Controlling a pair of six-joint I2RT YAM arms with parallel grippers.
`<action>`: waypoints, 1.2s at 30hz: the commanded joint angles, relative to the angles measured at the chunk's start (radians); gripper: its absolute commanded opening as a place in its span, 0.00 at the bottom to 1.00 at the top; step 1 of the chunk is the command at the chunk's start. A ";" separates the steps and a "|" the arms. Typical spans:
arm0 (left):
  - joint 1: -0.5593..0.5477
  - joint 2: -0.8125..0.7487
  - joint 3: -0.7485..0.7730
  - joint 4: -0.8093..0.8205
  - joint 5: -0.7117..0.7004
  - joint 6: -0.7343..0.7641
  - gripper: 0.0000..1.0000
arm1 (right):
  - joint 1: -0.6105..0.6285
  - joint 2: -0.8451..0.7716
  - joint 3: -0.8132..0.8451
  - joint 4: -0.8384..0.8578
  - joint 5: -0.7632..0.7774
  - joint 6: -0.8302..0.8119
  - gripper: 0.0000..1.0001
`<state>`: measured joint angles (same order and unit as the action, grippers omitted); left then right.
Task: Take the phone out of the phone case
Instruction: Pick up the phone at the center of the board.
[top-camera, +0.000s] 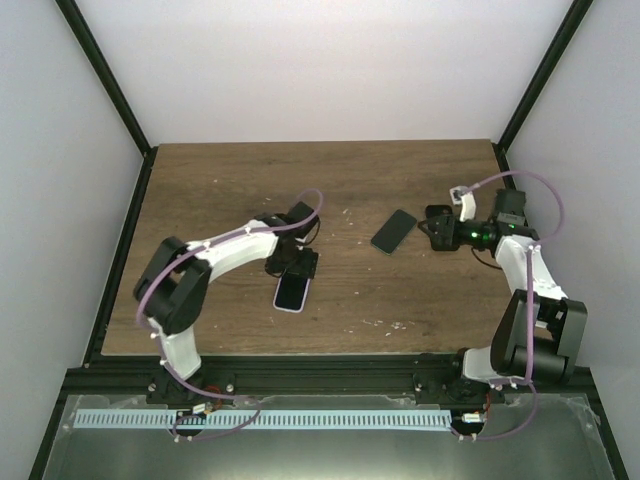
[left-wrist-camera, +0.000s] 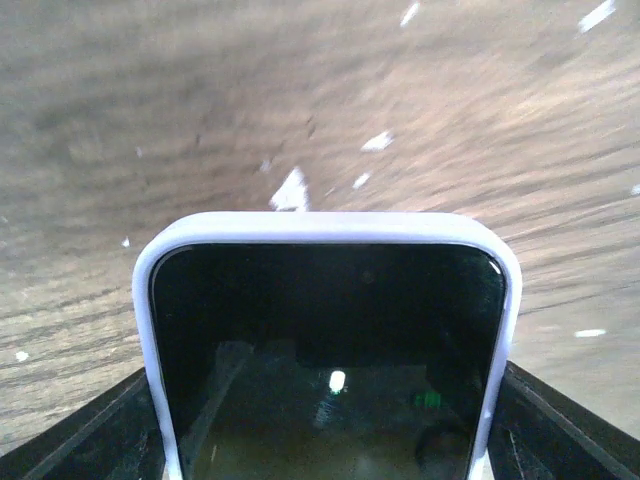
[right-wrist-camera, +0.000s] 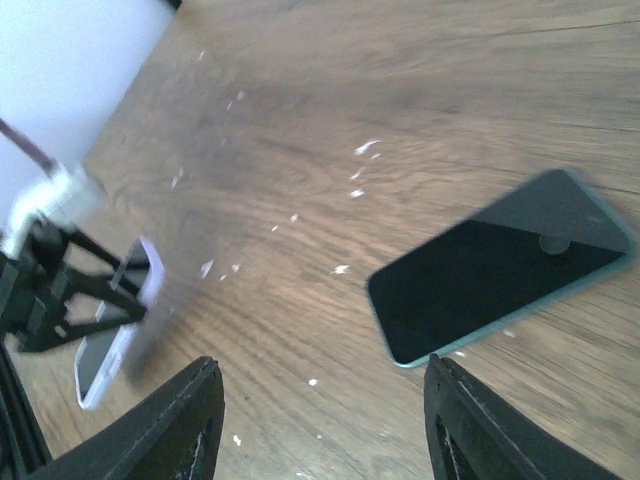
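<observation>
1. The left hand is closed on the sides of the phone case, with its arm bent low over the counter.
2. The phone is seated in the phone case, left of the spare black phone in the top view.
3. The right hand is held partly open and empty, just right of the spare black phone and pointed toward it.

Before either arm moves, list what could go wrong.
The left gripper clamps the case by one end only, with the phone still inside, so it may pivot or slip. The right gripper, open, hangs beside the other phone and might grab that one instead.
</observation>
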<state>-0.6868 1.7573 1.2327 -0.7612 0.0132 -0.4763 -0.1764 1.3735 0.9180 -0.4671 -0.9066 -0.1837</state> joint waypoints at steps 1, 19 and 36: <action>0.003 -0.214 -0.054 0.186 -0.005 -0.147 0.49 | 0.222 -0.031 0.096 0.005 0.073 -0.026 0.56; -0.014 -0.523 -0.227 0.543 -0.265 -0.517 0.36 | 0.793 0.138 0.252 0.096 0.307 0.172 0.53; -0.038 -0.534 -0.217 0.535 -0.226 -0.388 0.96 | 0.808 0.110 0.239 0.106 0.145 0.188 0.01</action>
<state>-0.7322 1.2396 0.9798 -0.2543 -0.2447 -0.9604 0.6262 1.5452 1.1507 -0.3824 -0.7109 0.0387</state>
